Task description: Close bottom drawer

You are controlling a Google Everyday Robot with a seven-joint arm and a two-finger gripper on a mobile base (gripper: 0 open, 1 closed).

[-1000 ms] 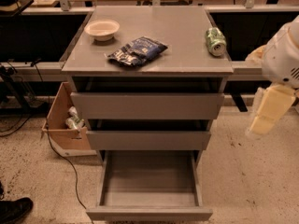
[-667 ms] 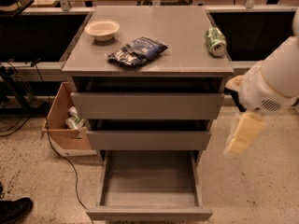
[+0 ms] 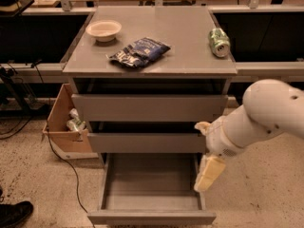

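Note:
The bottom drawer [image 3: 151,216] of the grey cabinet is pulled far out. Its shallow flat tray [image 3: 152,186] is empty, and its narrow plain front is near the bottom edge of the view. My white arm comes in from the right. My gripper [image 3: 207,175] hangs with its cream fingers pointing down, just right of the drawer's right side wall and in front of the middle drawer [image 3: 147,142]. It holds nothing that I can see.
The top drawer [image 3: 149,108] stands slightly out. On the cabinet top [image 3: 190,37] are a white bowl [image 3: 103,30], a dark snack bag [image 3: 138,52] and a green can [image 3: 219,42]. A cardboard box [image 3: 64,122] with trash stands at the left. A shoe [image 3: 14,213] and cables lie on the floor.
My arm and gripper have moved left and down, from beside the top drawer to the right edge of the open bottom drawer. The drawers have not moved.

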